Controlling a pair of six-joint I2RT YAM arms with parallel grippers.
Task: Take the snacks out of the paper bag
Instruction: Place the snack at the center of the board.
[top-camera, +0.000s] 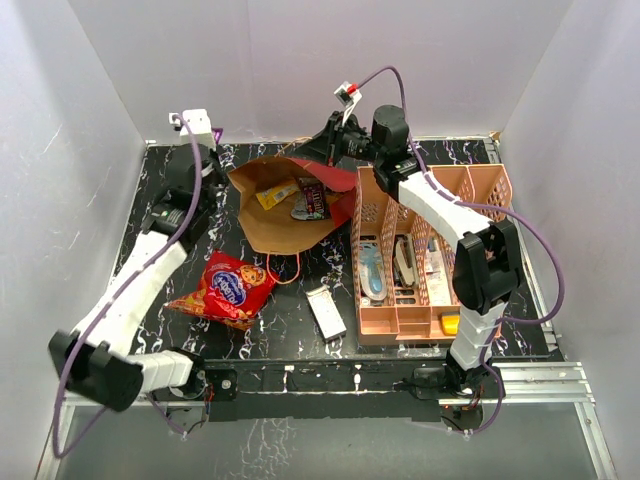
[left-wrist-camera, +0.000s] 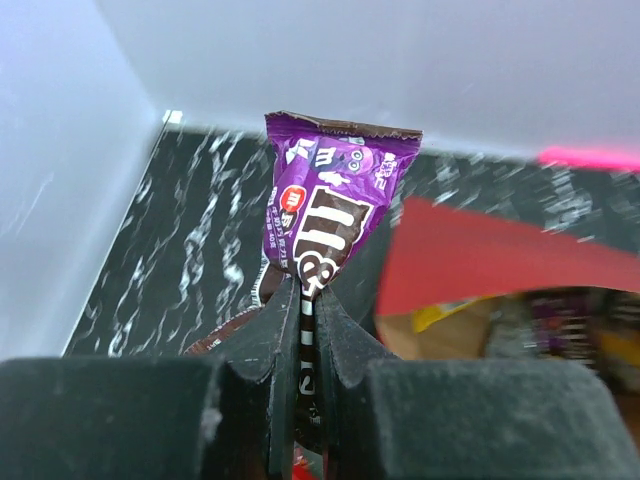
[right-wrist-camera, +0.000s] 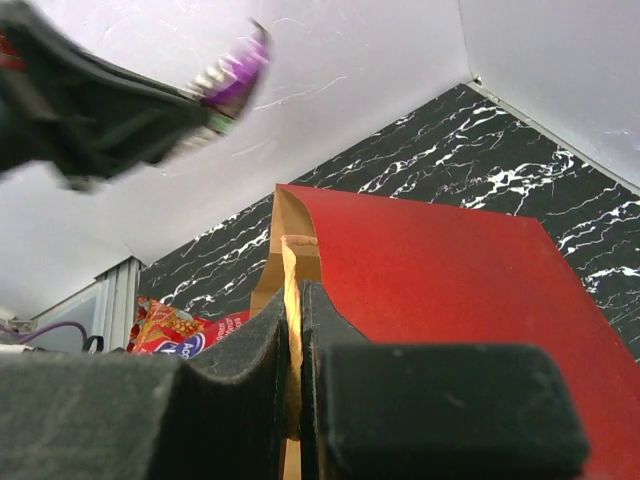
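Purple candy packet (left-wrist-camera: 335, 215) stands pinched by its lower end in the left gripper (left-wrist-camera: 305, 300), raised near the far left corner of the bench (top-camera: 292, 335). The right gripper (right-wrist-camera: 293, 300) is pressed together on the rim of the paper bag (top-camera: 285, 225). That bag lies on its side by the far edge, with an orange-yellow wrapper (top-camera: 277, 194) and a dark wrapper (top-camera: 312, 200) in its mouth. A large red snack bag (top-camera: 225, 288) lies toward the near left, apart from it.

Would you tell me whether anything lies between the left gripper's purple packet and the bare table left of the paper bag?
Nothing visible does. The left gripper holds the purple packet clear of the paper bag, with bare table to its left; the cookie bag lies aside.
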